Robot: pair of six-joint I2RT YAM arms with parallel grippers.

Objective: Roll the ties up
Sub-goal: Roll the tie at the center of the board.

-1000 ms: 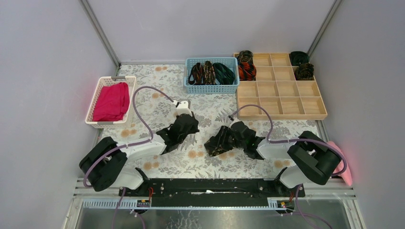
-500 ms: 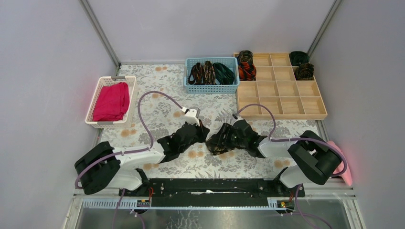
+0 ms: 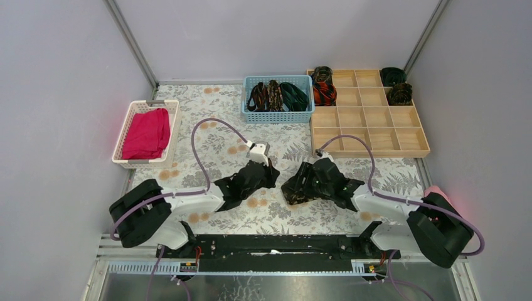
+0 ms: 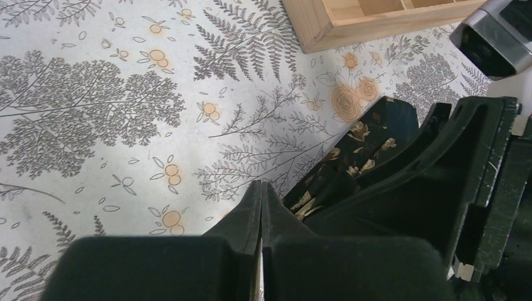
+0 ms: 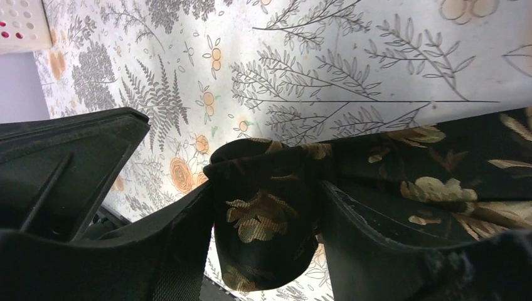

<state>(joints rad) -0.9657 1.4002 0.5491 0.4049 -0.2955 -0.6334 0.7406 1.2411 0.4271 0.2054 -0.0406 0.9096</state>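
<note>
Black fabric necktie [image 5: 401, 169] with gold-brown leaf flecks, bunched into a loose bundle just on the six o'clock side of the centre of the floral-print worktop [image 3: 288, 141]. The right end effector [image 5: 263, 210] is part open around one fold of it, and cloth fills the gap between its two fingers. The left end effector [image 4: 261, 195] lies at nine o'clock of the bundle and close beside it. Its fingers are pressed together with nothing between them. In the left wrist view the cloth lies at two o'clock of its tips; whether it touches them cannot be told.

At twelve o'clock stands a pale blue plastic basket [image 3: 278, 116] of loose ties [image 3: 276, 95]. At two o'clock is a shallow wooden compartment tray [image 3: 376, 147] with four finished coils [image 3: 324, 93] in its far cells. A white plastic basket [image 3: 141, 162] holding magenta cloth sits at ten o'clock.

The step in hand is judged to be rolling, since the bundle looks slack and uneven rather than tightly wound. The next move probably calls for the left end effector to open and pin or take the free end. The right could then wind the strip without it unravelling.
</note>
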